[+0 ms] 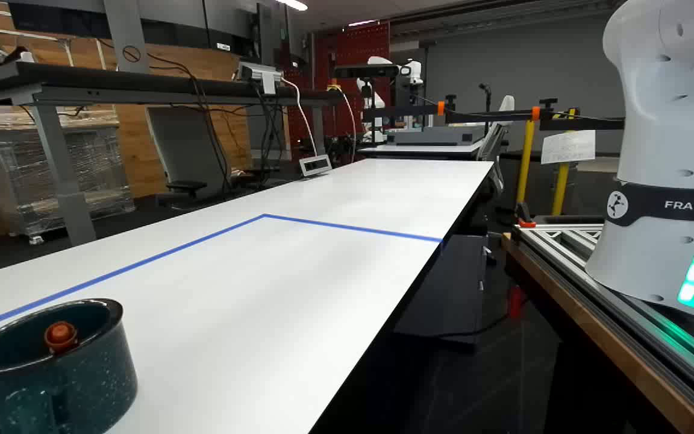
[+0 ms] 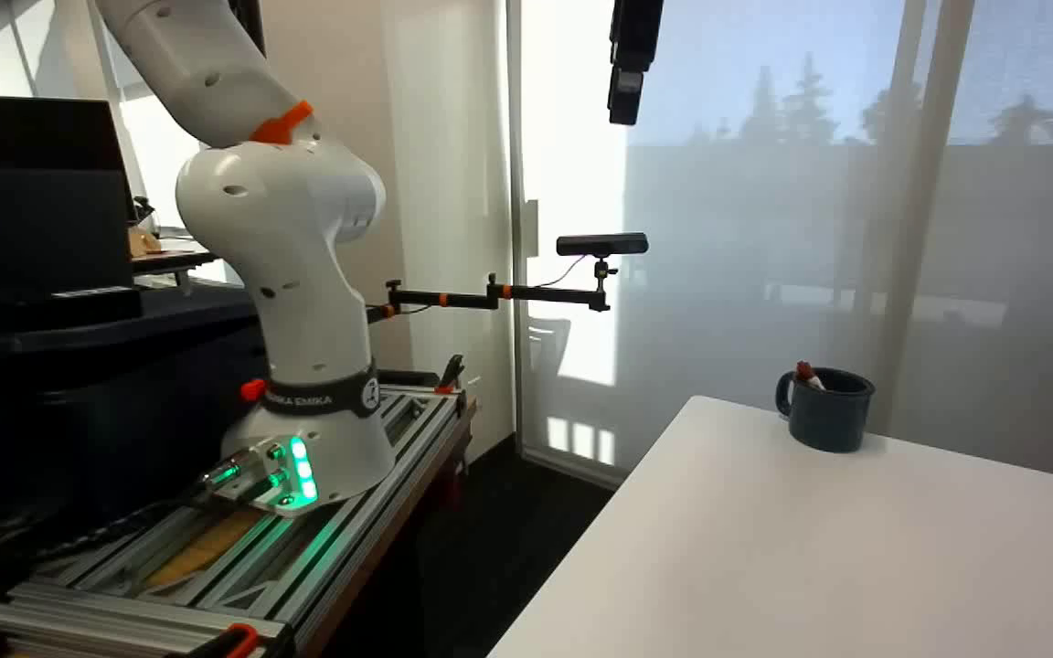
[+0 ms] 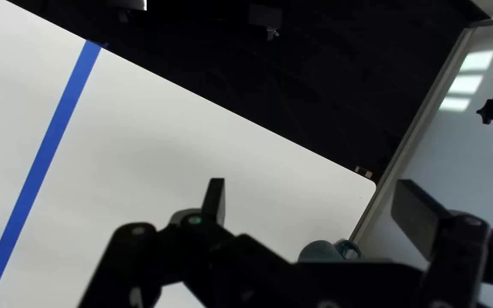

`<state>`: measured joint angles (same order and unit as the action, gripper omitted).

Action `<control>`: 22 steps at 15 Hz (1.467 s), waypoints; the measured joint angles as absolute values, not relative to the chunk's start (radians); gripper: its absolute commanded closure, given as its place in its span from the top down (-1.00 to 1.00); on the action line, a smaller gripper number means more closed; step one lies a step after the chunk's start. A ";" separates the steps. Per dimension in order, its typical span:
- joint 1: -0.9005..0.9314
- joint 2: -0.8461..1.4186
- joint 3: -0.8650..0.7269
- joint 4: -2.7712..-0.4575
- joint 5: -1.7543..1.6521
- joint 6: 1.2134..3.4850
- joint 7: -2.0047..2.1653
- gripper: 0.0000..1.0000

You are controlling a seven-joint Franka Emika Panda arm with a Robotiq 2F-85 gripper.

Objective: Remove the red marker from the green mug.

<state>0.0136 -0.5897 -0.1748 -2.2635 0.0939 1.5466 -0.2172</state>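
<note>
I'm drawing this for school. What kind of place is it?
Probably a robot lab, though it could be a workshop. A robot arm stands on a metal frame, what looks like a camera sits on a bracket, and blue tape marks lines on the table.

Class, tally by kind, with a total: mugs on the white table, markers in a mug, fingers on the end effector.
Mugs: 1 (green)
Markers: 1 (red end up)
Fingers of the end effector: 2
Total: 4

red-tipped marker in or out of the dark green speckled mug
In; the marker leans inside the mug, red end above the rim.
</note>
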 measured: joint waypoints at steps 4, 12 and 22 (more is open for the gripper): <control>0.014 -0.589 -0.175 -2.263 0.094 1.547 -0.217 1.00; 0.010 -0.586 -0.172 -2.263 0.094 1.550 -0.220 1.00; 0.016 -0.318 -0.108 -2.193 0.209 1.692 -0.218 1.00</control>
